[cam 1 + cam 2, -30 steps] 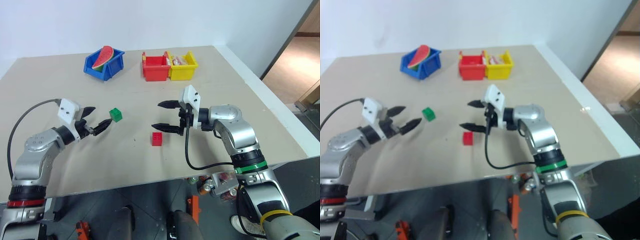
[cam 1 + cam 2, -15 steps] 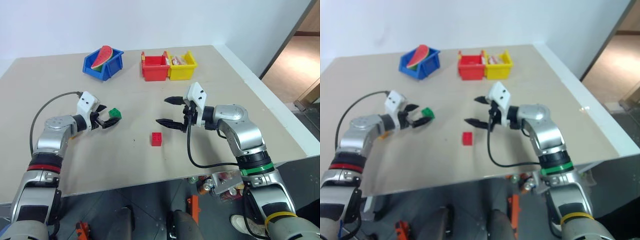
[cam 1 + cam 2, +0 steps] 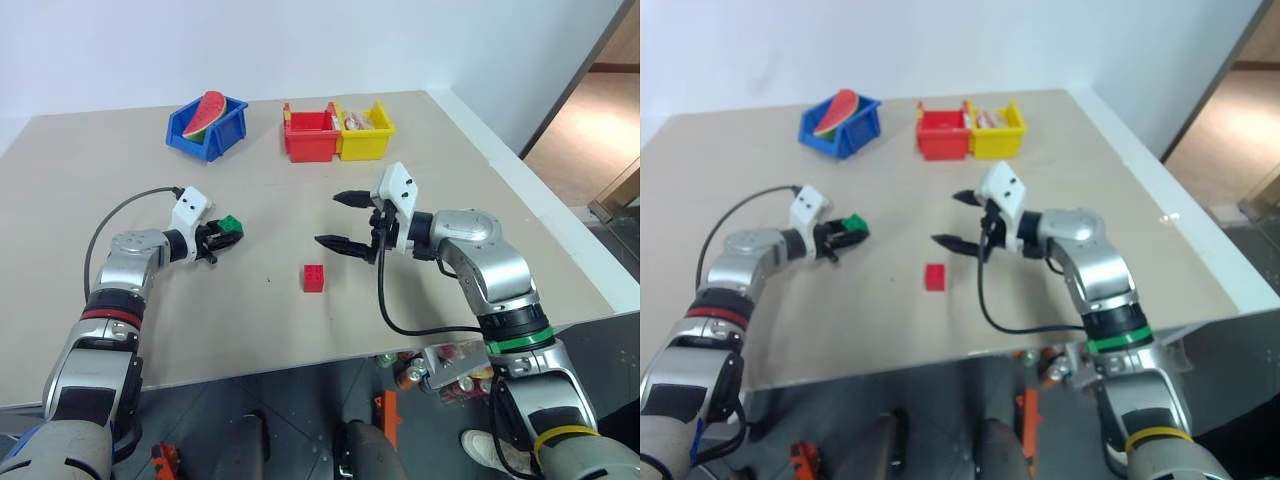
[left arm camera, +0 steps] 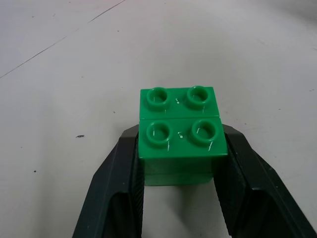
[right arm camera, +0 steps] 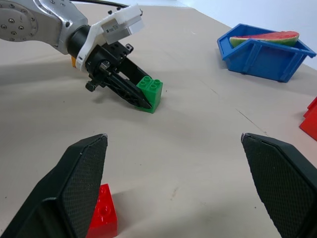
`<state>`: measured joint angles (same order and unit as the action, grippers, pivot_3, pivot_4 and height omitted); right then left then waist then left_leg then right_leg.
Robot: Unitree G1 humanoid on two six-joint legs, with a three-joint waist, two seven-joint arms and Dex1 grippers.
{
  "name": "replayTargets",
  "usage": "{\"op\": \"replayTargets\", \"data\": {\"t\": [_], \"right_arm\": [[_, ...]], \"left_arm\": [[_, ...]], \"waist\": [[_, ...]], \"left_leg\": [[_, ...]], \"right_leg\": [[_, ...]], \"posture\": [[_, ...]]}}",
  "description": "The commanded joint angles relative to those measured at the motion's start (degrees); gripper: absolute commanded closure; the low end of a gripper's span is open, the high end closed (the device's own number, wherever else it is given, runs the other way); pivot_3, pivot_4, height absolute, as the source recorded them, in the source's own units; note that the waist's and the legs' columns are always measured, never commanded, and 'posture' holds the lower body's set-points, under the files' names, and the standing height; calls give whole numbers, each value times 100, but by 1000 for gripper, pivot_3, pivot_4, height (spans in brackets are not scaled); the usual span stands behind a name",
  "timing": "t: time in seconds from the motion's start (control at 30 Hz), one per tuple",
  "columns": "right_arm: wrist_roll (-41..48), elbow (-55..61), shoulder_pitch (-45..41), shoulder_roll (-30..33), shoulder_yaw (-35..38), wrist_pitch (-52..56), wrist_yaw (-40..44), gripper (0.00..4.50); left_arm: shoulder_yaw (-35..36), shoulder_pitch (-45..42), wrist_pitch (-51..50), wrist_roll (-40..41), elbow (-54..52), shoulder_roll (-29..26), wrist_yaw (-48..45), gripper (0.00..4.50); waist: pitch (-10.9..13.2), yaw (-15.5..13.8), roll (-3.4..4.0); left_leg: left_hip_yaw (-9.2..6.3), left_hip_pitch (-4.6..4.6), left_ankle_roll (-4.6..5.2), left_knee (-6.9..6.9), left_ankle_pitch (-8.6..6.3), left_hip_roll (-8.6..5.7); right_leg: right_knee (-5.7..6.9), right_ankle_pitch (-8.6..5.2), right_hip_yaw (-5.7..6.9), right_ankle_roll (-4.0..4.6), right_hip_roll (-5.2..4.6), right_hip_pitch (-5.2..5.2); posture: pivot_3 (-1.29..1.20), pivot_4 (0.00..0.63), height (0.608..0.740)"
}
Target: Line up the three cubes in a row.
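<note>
While the wide tan counter (image 3: 450, 180) carries a blue bin with a watermelon slice (image 3: 206, 126) and a red bin (image 3: 311, 135) touching a yellow bin (image 3: 367, 131) along its far side, the matter that counts sits nearer the robot. Out on the right, the right tool (image 3: 345, 221) hovers above the counter with its two black fingers spread wide and nothing between them, pointing toward the middle. Off to the left, the left tool (image 3: 222, 235) is pressed in on the green cube (image 3: 231, 225), one finger on each side, the cube resting on the counter with its studs up. Between the two arms, nearer the right tool and closer to the robot, lies the red cube (image 3: 314, 278), alone and touched by nothing.

So the green cube lies to the left of the red one and a little farther back, well apart from it. I judge the coming move to be a carry of the green cube rightward and slightly nearer, to set it just beside the red cube. I cannot see the yellow-orange cube clearly from here.
</note>
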<state>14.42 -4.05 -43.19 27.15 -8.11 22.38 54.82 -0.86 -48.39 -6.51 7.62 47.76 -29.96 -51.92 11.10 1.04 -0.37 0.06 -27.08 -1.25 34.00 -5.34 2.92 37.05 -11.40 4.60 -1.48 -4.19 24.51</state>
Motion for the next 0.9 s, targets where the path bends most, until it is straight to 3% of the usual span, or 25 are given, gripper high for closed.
{"op": "replayTargets", "data": {"t": [0.03, 0.3, 0.47, 0.9], "right_arm": [[110, 266, -31, 62, 180, -21, -4, 0], [402, 605, 192, 235, 97, 335, 310, 0], [424, 692, 405, 317, -1, 348, 490, 0], [403, 653, 455, 268, -52, 295, 587, 0]], "left_arm": [[65, -51, 257, -5, -360, -139, -200, 3162], [26, 1173, -19, 518, -2805, -657, -1426, 3162], [-10, 1858, -128, 828, -3747, -915, -1947, 3162], [-505, 2100, -33, 650, -4022, -740, -2049, 3162]], "waist": [[0, 0, 0], [0, 11, 0], [0, 10, 0], [0, 0, 0]], "left_leg": [[0, 0, 0, 0, 0, 0], [1, -1, -4, -2, -2, 2], [1, -1, -5, 0, -3, 4], [3, -2, -10, 13, -6, 4]], "right_leg": [[0, 0, 0, 0, 0, 0], [1, -5, -2, 9, -1, 1], [0, -18, -1, 33, -1, 2], [0, -15, -1, 29, -5, 1]], "posture": [[0, 150, 740], [0, 150, 740], [0, 150, 740], [0, 150, 740]]}}
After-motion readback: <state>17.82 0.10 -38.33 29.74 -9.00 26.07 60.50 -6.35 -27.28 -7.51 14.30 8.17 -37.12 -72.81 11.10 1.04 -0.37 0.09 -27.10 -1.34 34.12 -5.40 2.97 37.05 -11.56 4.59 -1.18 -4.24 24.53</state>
